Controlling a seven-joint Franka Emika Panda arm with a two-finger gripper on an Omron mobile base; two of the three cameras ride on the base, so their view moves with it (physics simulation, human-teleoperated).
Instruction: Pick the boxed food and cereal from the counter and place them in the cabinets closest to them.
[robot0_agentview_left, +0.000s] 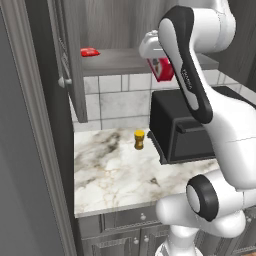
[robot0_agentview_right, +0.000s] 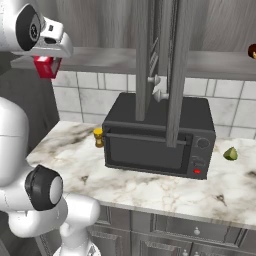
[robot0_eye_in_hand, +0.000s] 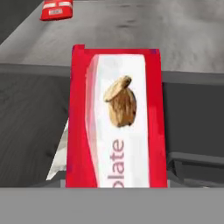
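The boxed food (robot0_eye_in_hand: 117, 127) is held clamped in the gripper (robot0_agentview_left: 159, 64) at the cabinets' shelf (robot0_agentview_left: 117, 61), apparently for placement.

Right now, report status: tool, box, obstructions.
Tool shut on flat red box with pale label, raised at the dark grey cabinet shelf. Small flat red item on the shelf's far left.

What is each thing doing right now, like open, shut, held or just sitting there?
Robot's tool: shut on the small red box.
Small red box with white label: held up at the shelf's front edge.
Dark grey wood-grain wall cabinet door: open.
Flat red packet: lying on the grey cabinet shelf.
Small yellow jar: upright on the white marble counter.
Black microwave: door shut.
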